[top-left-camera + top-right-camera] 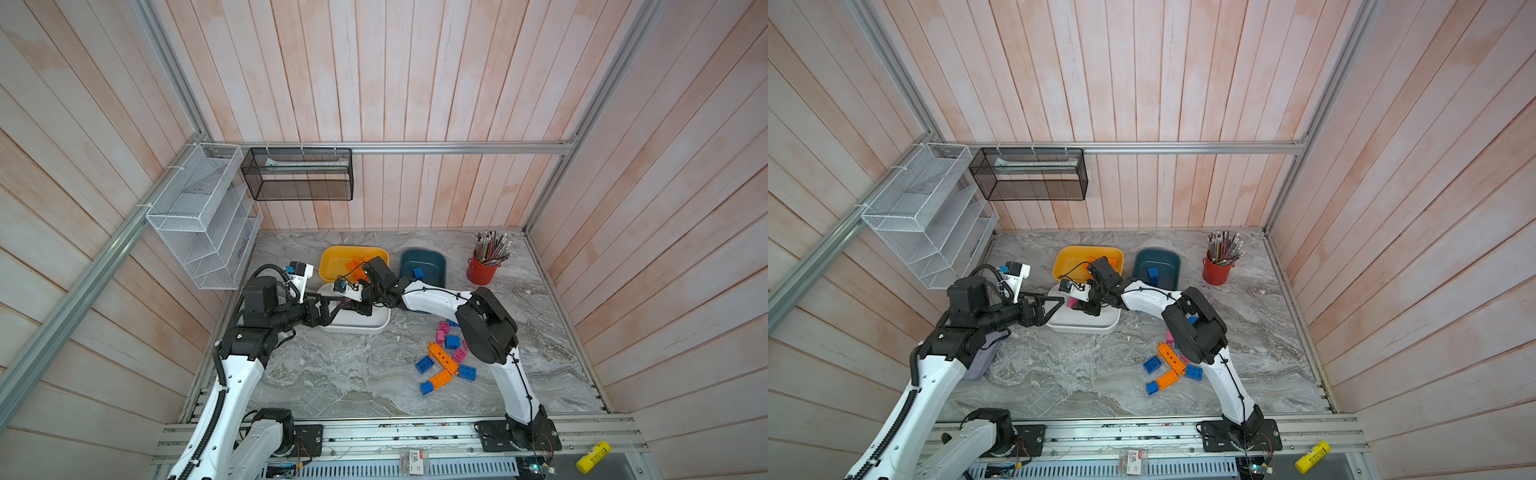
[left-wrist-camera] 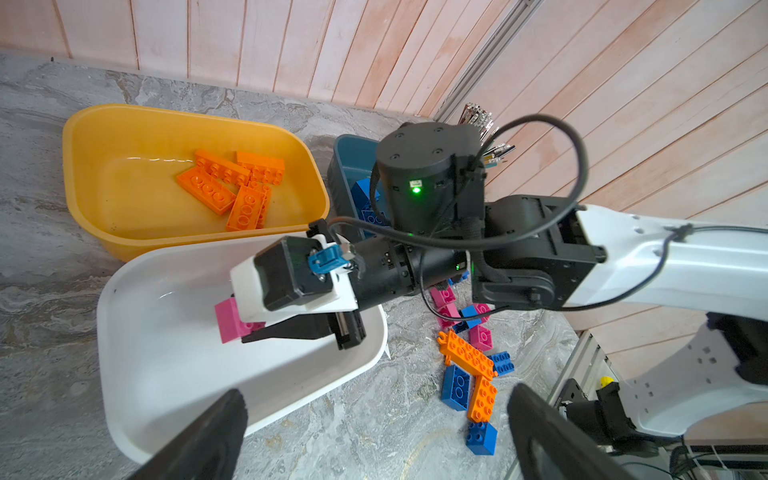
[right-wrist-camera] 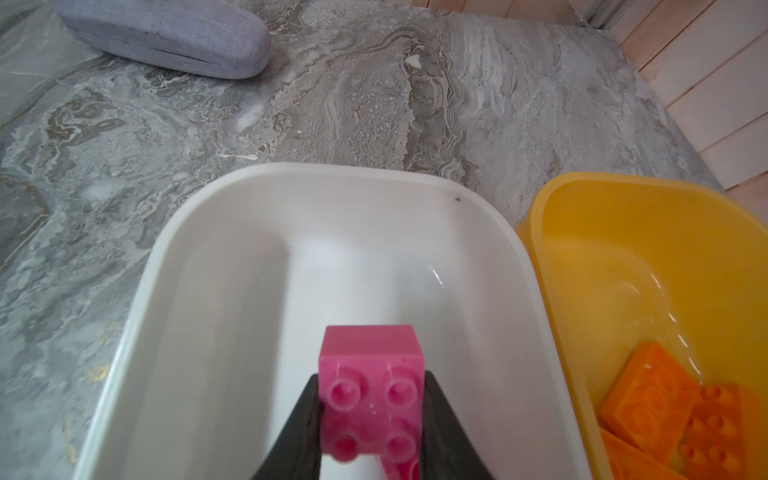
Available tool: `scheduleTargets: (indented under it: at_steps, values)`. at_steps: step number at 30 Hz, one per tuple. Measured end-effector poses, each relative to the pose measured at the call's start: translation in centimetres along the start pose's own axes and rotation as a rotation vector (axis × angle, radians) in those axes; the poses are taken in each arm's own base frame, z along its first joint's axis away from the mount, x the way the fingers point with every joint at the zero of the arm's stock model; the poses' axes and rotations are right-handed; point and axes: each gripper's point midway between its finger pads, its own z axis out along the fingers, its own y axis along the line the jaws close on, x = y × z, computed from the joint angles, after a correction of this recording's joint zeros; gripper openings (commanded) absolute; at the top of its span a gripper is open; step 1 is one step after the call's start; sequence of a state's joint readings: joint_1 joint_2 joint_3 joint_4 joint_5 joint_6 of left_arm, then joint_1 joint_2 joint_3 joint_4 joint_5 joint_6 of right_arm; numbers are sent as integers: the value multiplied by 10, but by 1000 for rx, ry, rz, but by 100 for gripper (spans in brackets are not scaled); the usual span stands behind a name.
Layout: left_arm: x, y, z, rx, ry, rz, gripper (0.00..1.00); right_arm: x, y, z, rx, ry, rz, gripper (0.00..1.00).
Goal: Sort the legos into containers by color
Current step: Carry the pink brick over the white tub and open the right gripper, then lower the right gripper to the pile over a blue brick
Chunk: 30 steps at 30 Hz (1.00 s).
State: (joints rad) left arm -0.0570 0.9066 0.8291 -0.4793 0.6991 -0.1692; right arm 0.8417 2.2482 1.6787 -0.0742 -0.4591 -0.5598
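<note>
pink brick (image 3: pixel 370 353) right up close, pinched by my right gripper (image 3: pixel 372 379), fingers set narrow on it, hanging over the white tub (image 3: pixel 199 257). left gripper (image 2: pixel 378 397) spread wide, empty, at that tub's 9 o'clock rim. orange bricks (image 2: pixel 232 187) lie in the yellow tub (image 2: pixel 83 137) at 12 o'clock; loose legos (image 1: pixel 446 357) at 4 o'clock on the table (image 1: pixel 353 374).

Bright, even, diffuse light from above; shadows soft & faint on the grey marbled tabletop (image 1: pixel 353 374). Small glare streaks inside the shallow yellow plastic tub (image 2: pixel 137 160) & the shallow white plastic tub (image 3: pixel 436 276). Both top views: pale pink wooden wall planks (image 1: pixel 124 124) fan out twd the edges (wide-angle), detail a bit soft. Right wrist view: square pink studded brick (image 3: pixel 372 390) v. close to lens, lower part blurred.
</note>
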Motion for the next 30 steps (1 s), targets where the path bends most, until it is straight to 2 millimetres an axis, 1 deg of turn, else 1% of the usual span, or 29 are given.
scheduleTargets:
  at_steps: [1, 4, 7, 9, 11, 14, 16, 18, 19, 20, 22, 23, 25, 28, 30]
  values:
    - [0, 0, 0, 0, 0, -1, 100, 1, -2, 3, 5, 3, 7, 49]
    - [0, 1, 0, -1, 0, -2, 100, 4, -5, 6, 18, 14, 14, 58]
    - [0, 1, 0, 1, 1, -3, 100, 4, -9, 1, 27, 13, 21, 61]
    - [0, 0, 0, 2, 1, -3, 100, 5, -8, -11, 32, 15, 30, 62]
    - [0, -1, 0, 9, 2, -3, 100, 7, -5, -32, 38, 18, 44, 62]
    - [1, -2, 3, 29, 6, -7, 100, 3, 1, -81, 66, 10, 55, 62]
    - [4, -2, 6, 46, 13, -18, 100, -3, 6, -118, 96, -3, 46, 63]
    - [6, -2, 9, 64, 20, -28, 100, -5, 17, -150, 117, -10, 22, 63]
    - [7, -2, 11, 74, 23, -33, 100, -5, 26, -164, 125, -12, 2, 64]
    - [7, -2, 12, 82, 27, -37, 100, -3, 34, -173, 128, -9, -11, 64]
    - [5, -4, 14, 105, 26, -40, 100, 9, 53, -192, 144, 20, -38, 65]
    - [4, -5, 15, 113, 23, -41, 100, 18, 61, -198, 154, 41, -50, 66]
    - [4, -6, 18, 137, 15, -44, 100, 41, 76, -208, 167, 103, -51, 67]
    - [6, -7, 22, 163, 18, -54, 100, 73, 95, -218, 165, 201, -39, 68]
    - [8, -7, 26, 174, 26, -66, 100, 88, 107, -220, 150, 257, -33, 69]
